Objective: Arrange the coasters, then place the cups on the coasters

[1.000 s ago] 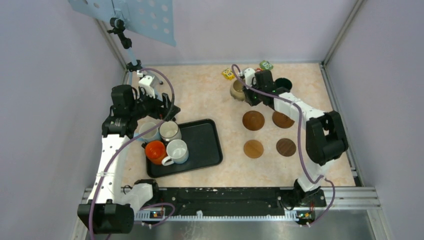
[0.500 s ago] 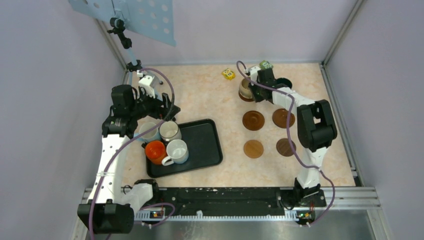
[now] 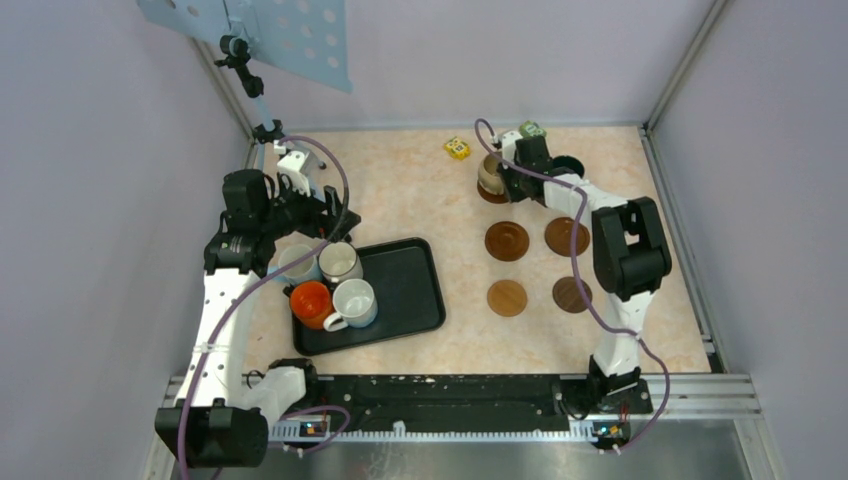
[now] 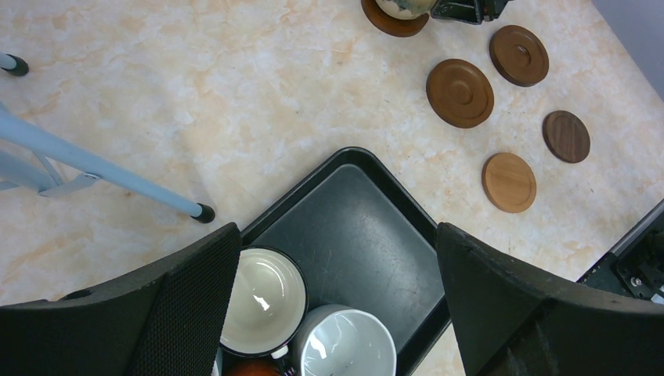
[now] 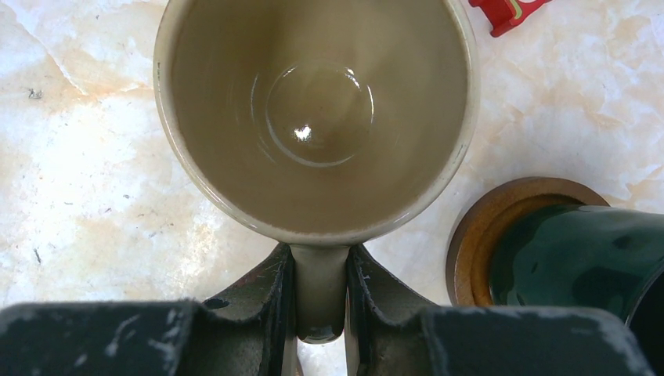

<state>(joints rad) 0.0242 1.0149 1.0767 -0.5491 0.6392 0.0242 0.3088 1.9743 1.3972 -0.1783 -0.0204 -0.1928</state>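
Note:
My right gripper (image 5: 319,301) is shut on the handle of the beige cup (image 5: 321,110), which stands upright. In the top view this cup (image 3: 489,171) is over a dark coaster (image 3: 492,195) at the back; contact cannot be told. The dark green cup (image 3: 567,165) sits on its own coaster (image 5: 474,235) beside it. Several bare coasters (image 3: 507,241) (image 3: 566,236) (image 3: 507,297) (image 3: 571,294) lie in a square. My left gripper (image 4: 337,232) hangs open above the black tray (image 4: 368,227), over the dark-rimmed cup (image 4: 262,301) and the white cup (image 4: 344,345). The orange cup (image 3: 312,303) and the blue-handled cup (image 3: 298,263) share the tray.
A yellow block (image 3: 457,148) and a green block (image 3: 532,130) lie by the back wall; a red block (image 5: 509,12) is just beyond the beige cup. A stand with a blue perforated sheet (image 3: 265,30) rises at the back left, its leg (image 4: 102,168) near the tray.
The right arm lowered the beige cup and shifted it slightly right, over the coaster; it has barely moved in the last half second. The left arm is still.

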